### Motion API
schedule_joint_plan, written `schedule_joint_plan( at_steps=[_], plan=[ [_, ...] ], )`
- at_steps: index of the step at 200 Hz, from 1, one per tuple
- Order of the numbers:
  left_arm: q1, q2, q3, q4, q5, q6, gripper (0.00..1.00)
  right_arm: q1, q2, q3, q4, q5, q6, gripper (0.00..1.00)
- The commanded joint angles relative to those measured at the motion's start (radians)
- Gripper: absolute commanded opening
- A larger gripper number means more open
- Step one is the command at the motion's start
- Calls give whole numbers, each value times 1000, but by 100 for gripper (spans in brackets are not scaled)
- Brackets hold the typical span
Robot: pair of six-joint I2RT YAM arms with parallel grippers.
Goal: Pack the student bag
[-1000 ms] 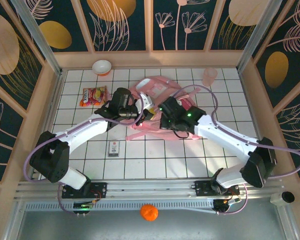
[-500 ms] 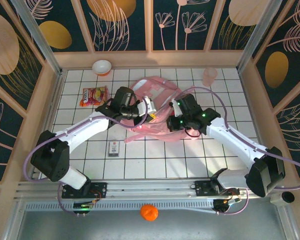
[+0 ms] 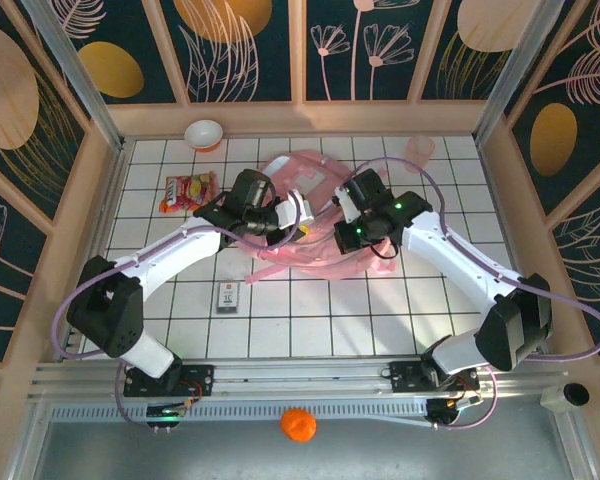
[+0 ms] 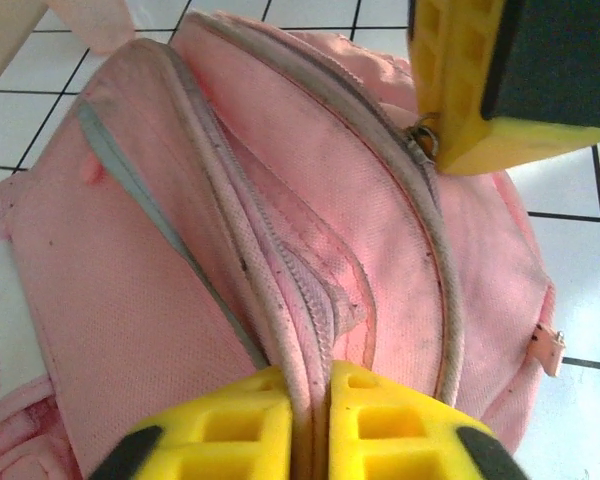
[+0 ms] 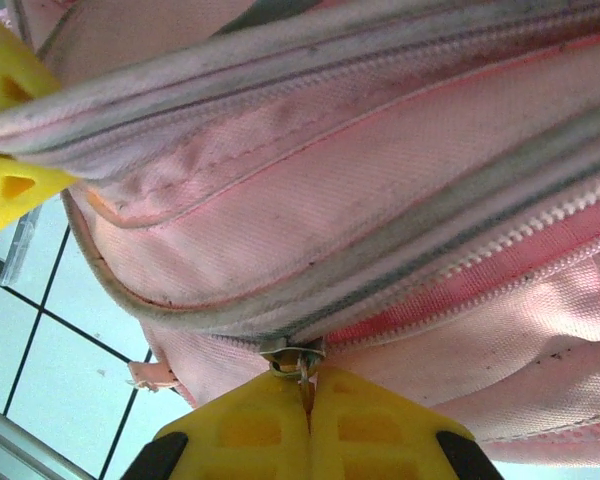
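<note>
While a small flat pack (image 3: 228, 296) lies on the tiles nearest the arm bases, my work is one row further out. There the student bag (image 3: 310, 250) lies slumped in the middle of the table (image 3: 410, 320), between the two arms. My left gripper (image 4: 315, 385) has its fingers drawn almost together on a raised piped seam of the bag. My right gripper (image 5: 308, 400) is pinched tight on the metal zipper pull (image 5: 292, 358) of a neighbouring zip. I judge the bag light and thoroughly soft. Its fabric bunches under each pinch, so it should sag and drag rather than lift as one piece. Piping and zip tabs look the surest holds to me, and flat panels would likely slip. Beyond it sit a snack packet (image 3: 187, 190), a bowl (image 3: 203, 133) and a translucent cup (image 3: 418, 152).
</note>
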Motion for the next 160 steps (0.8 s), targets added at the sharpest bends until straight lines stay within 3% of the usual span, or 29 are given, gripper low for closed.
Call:
schedule_joint_plan(
  at_steps=[1, 11, 29, 57, 94, 115, 136, 160],
  plan=[
    [24, -6, 0, 28, -149, -165, 27, 17, -23, -39, -3, 16, 27, 0],
    [26, -27, -17, 67, -169, -251, 38, 22, -39, -76, 44, -21, 69, 0],
    [28, -63, -34, 84, -185, -421, 45, 31, -66, -131, 111, -49, 154, 0],
    [28, -165, -133, 131, -206, -672, 50, 66, -101, -205, 208, -59, 276, 0],
    [39, -281, -274, 128, -338, -1015, 62, 128, -123, -275, 314, -41, 410, 0],
    [62, -285, -306, 37, -419, -1242, 63, 158, -120, -283, 342, -13, 462, 0],
    [113, -230, -354, 8, -359, -1400, 60, 195, -117, -287, 362, 15, 499, 0],
    [136, -131, -379, 63, -258, -1476, 57, 227, -119, -298, 377, 31, 535, 0]
  ],
)
